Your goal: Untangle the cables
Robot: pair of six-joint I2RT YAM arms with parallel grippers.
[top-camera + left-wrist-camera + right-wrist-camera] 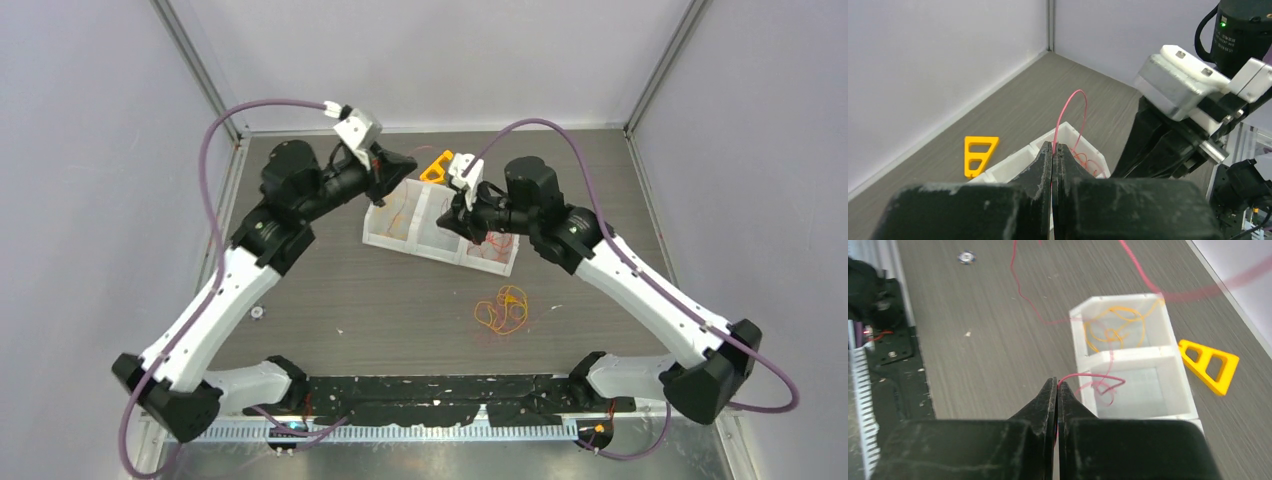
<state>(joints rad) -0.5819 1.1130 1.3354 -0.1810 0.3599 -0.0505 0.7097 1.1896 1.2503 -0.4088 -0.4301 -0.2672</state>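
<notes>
Left gripper (1053, 148): fingers closed, pinching thin pink wire (1068, 106) that arches above white plastic three-compartment tray (412, 243) | Right gripper (1057, 385): fingers closed on thin pink wire, which loops into the middle compartment | Thin orange wire (1113, 322): end compartment | Orange-red wire tangle (503, 310): on grey table (380, 300), near tray

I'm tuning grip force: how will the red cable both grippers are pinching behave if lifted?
Probably floppy with slight spring: the red cable arcs above the left gripper, then curls loosely into the white tray. Likely very light, being so thin. It might slip, pinched only at the tips of the right gripper.
</notes>
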